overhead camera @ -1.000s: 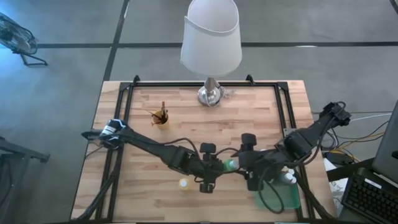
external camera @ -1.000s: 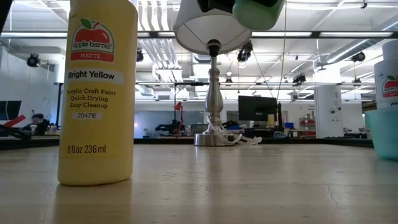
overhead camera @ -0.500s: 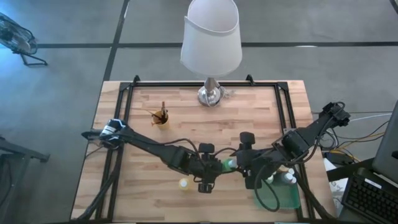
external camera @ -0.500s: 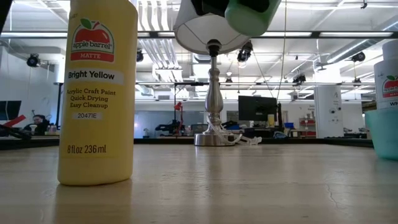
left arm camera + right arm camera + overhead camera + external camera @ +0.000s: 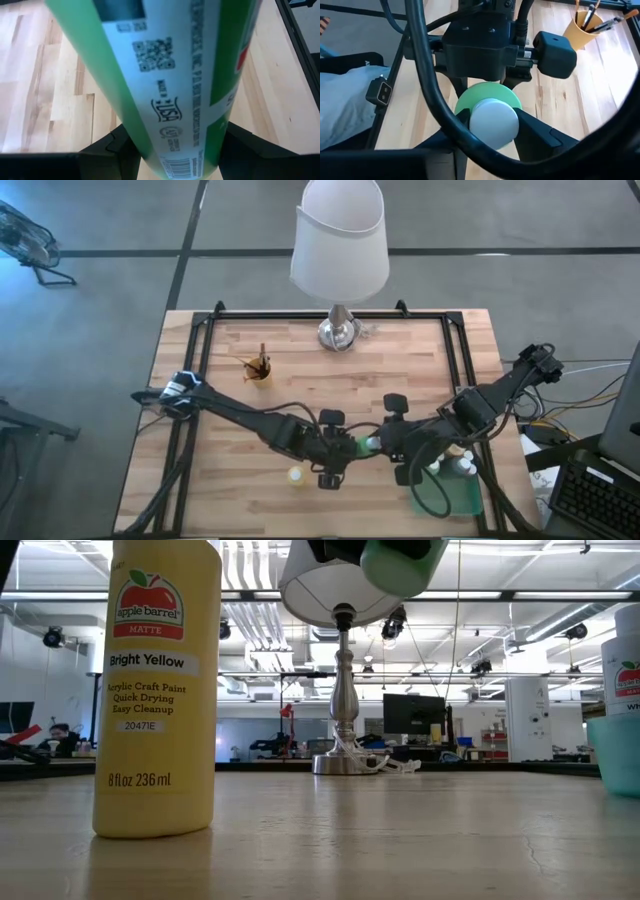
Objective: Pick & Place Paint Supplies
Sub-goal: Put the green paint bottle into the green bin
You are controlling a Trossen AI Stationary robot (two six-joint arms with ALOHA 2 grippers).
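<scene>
The left gripper (image 5: 352, 448) is clamped on the body of a green bottle (image 5: 368, 445), held off the table (image 5: 400, 370) near its middle from the 9 o'clock side; in the left wrist view the green bottle (image 5: 175, 85) fills the space between the two dark fingers (image 5: 112, 147). The right gripper (image 5: 385, 444) meets it from 3 o'clock, with the white cap (image 5: 493, 122) sitting between its fingers (image 5: 540, 135); whether they press the cap I cannot tell. In the low view the green bottle (image 5: 403, 565) hangs high, in front of the lamp (image 5: 342, 670).

A yellow bottle (image 5: 295, 475) stands on the table at 7 o'clock of the grippers, its label reading Bright Yellow (image 5: 155, 690). A cup of brushes (image 5: 260, 369) stands at 10 o'clock. The lamp base (image 5: 338, 332) is at 12 o'clock. The green tray (image 5: 455, 495) lies at 4 o'clock, with white-capped bottles (image 5: 463, 465) on it
</scene>
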